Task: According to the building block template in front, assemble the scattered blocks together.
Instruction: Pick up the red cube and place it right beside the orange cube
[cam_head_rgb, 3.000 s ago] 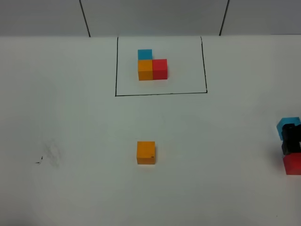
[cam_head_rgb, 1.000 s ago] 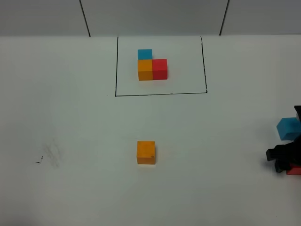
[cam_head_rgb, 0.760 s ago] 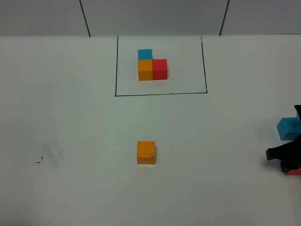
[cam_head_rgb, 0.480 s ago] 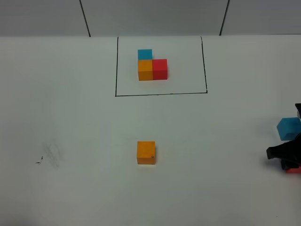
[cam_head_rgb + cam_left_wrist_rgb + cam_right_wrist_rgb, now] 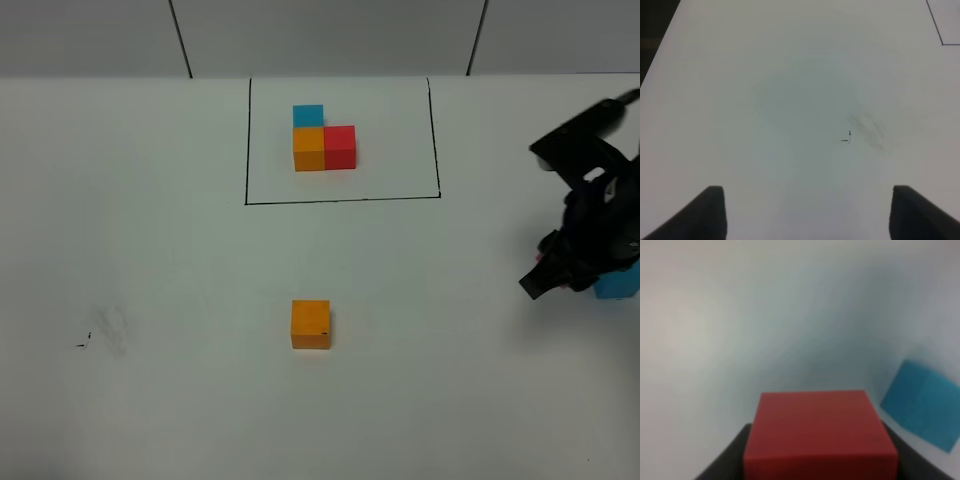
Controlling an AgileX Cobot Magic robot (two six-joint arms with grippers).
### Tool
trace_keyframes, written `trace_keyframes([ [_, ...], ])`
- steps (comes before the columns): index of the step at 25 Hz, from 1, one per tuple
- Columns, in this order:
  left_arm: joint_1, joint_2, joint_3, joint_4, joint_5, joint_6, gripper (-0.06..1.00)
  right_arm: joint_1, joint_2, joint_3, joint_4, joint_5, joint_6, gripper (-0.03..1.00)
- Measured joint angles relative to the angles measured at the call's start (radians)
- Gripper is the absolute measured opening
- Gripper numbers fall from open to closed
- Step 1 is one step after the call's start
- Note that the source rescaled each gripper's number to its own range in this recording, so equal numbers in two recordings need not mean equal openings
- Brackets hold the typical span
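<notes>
The building block template, a blue (image 5: pixel 308 115), orange (image 5: pixel 309 148) and red (image 5: pixel 340 146) cube cluster, sits inside the black drawn frame (image 5: pixel 340 199) at the back centre. The loose orange cube (image 5: pixel 310 324) lies alone in the middle. My right gripper (image 5: pixel 537 281) hangs above the table at the right, shut on the loose red cube (image 5: pixel 820 432), which the arm mostly hides in the high view. The loose sky-blue cube (image 5: pixel 616 286) lies just right of it, also in the right wrist view (image 5: pixel 925 405). My left gripper (image 5: pixel 805 220) is open and empty over bare table.
The white table (image 5: pixel 150 250) carries a faint dark smudge at the left (image 5: pixel 105 330), which also shows in the left wrist view (image 5: pixel 867 131). A corner of the black frame (image 5: pixel 940 35) is in the left wrist view. The table's dark edge (image 5: pixel 655 35) shows there too.
My right arm has risen from the right edge and moved left and farther back with the red cube in its grip. The sky-blue cube is now partly hidden behind it.
</notes>
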Motion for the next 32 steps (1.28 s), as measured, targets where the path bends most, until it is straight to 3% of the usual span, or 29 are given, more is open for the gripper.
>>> trace_keyframes([
  [9, 0.000, 0.000, 0.000, 0.000, 0.000, 0.000, 0.68, 0.167, 0.176, -0.163, 0.071, 0.100, -0.384, 0.43],
  [12, 0.000, 0.000, 0.000, 0.000, 0.000, 0.000, 0.68, 0.208, 0.235, -0.227, 0.082, 0.141, -0.456, 0.43],
  [19, 0.000, 0.000, 0.000, 0.000, 0.000, 0.000, 0.68, 0.296, 0.348, -0.350, 0.089, 0.169, -0.481, 0.43],
  [32, 0.000, 0.000, 0.000, 0.001, 0.000, 0.000, 0.68, 0.409, 0.421, -0.408, 0.106, 0.133, -0.484, 0.43],
])
